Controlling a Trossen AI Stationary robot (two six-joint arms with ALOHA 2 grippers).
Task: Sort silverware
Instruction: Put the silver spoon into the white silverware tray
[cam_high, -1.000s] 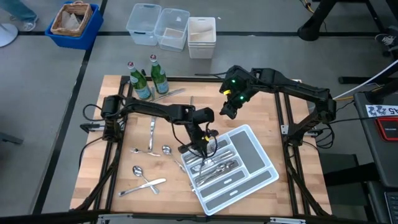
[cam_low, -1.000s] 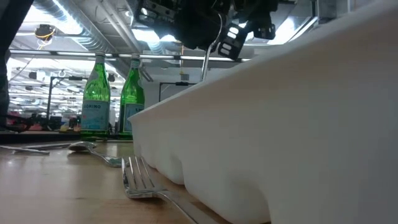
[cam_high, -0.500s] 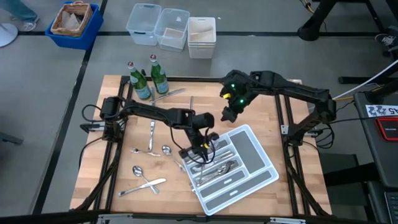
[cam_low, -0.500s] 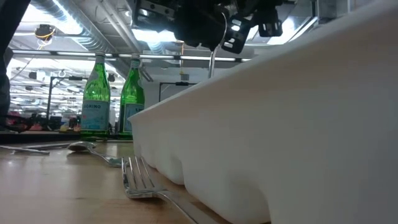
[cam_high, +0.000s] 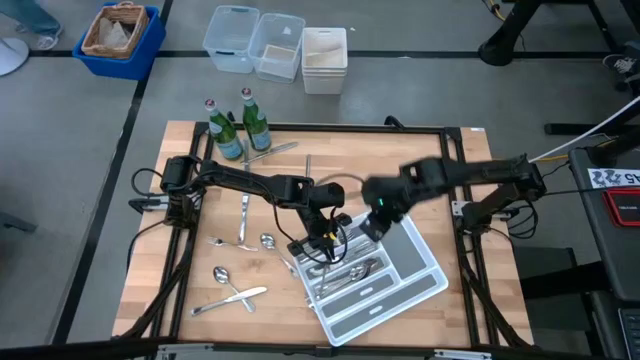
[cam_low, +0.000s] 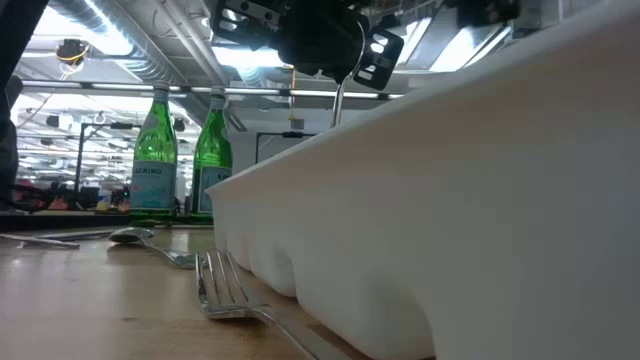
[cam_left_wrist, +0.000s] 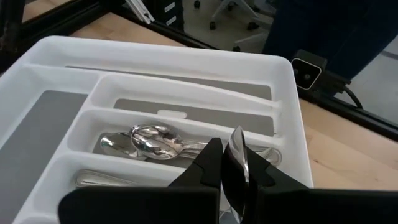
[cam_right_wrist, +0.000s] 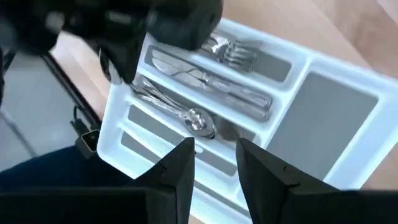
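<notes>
The light wooden counter (cam_high: 200, 215) with its black frame carries a white divided plastic tray (cam_high: 425, 272) directly beneath the left tool (cam_high: 322, 240). Loose silver-metal forks and spoons (cam_high: 232, 296) lie on bare wood to that tool's outer side. Two green glass bottles (cam_high: 238, 128) stand well beyond it.

Tray (cam_high: 425, 262) on table's right, spoons (cam_left_wrist: 149, 140) in probably a middle compartment, bottles (cam_high: 236, 127) behind left.

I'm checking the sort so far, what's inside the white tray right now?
The white tray holds forks, knives and spoons in separate slots. The wide grey section looks empty. The left gripper covers one corner.
</notes>
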